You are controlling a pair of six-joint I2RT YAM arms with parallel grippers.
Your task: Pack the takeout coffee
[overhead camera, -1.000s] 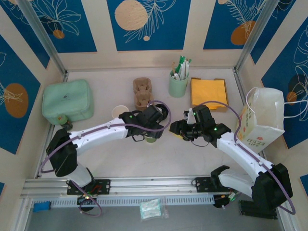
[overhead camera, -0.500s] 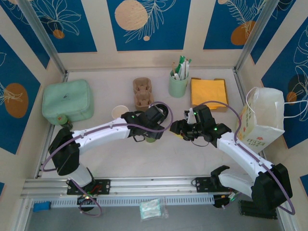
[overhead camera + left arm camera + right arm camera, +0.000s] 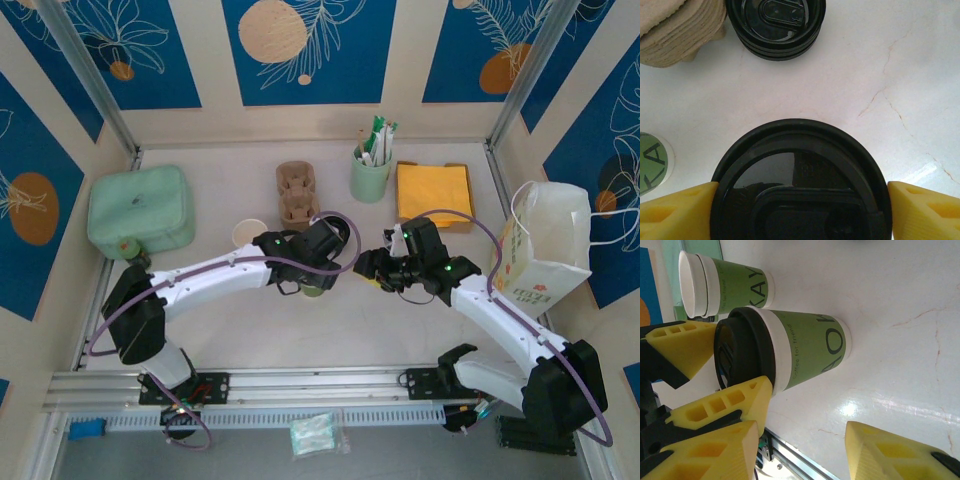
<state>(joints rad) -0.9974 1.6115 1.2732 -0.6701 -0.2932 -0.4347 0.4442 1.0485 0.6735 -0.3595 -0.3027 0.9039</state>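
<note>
Left gripper [image 3: 802,192] is clamped on the coffee [image 3: 805,352], a finger pressed to each side of its black lid. The cup stands mid-worktop [image 3: 330,320], just beside the lidless cup [image 3: 725,285]. Right gripper [image 3: 802,432] hovers close, jaws parted, holding nothing. This looks like the lid-fitting step. Next it wants the lid seated and let go, the cup staying on the worktop.
</note>
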